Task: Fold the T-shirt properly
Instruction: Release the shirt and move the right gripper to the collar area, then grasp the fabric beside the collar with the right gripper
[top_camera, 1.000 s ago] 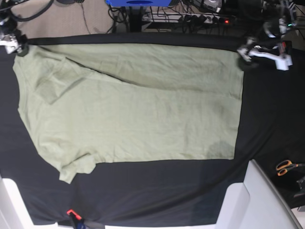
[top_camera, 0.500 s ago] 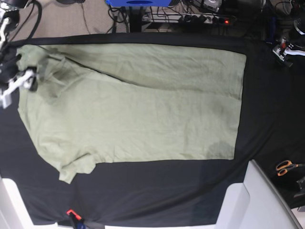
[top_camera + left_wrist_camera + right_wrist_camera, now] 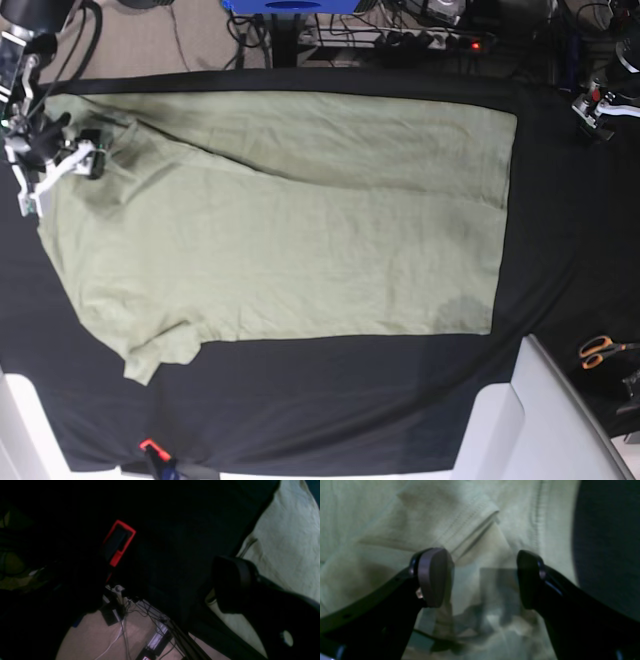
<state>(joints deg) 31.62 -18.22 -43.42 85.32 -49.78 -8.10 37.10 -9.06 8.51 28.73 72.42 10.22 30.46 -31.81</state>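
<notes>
The pale sage-green T-shirt (image 3: 290, 220) lies flat on the black tablecloth (image 3: 330, 400), its upper long edge folded over and a sleeve (image 3: 160, 350) sticking out at lower left. My right gripper (image 3: 88, 158) hovers over the shirt's upper left corner. In the right wrist view it (image 3: 482, 577) stands open just above a stitched sleeve hem (image 3: 470, 527), with nothing between its fingers (image 3: 432, 575). My left gripper (image 3: 597, 108) is off the shirt at the table's far right and holds nothing. One dark finger (image 3: 232, 585) shows beside the shirt's edge (image 3: 282, 542).
Orange-handled scissors (image 3: 600, 350) lie at the right edge. White panels (image 3: 560, 420) stand at the front right and front left. A red clamp (image 3: 150, 447) grips the cloth's front edge and another (image 3: 118, 542) the far edge. Cables and a power strip (image 3: 430, 40) lie behind.
My right gripper moved from the table's left edge onto the shirt's upper left corner. My left gripper left the shirt's upper right corner and drew back to the far right.
</notes>
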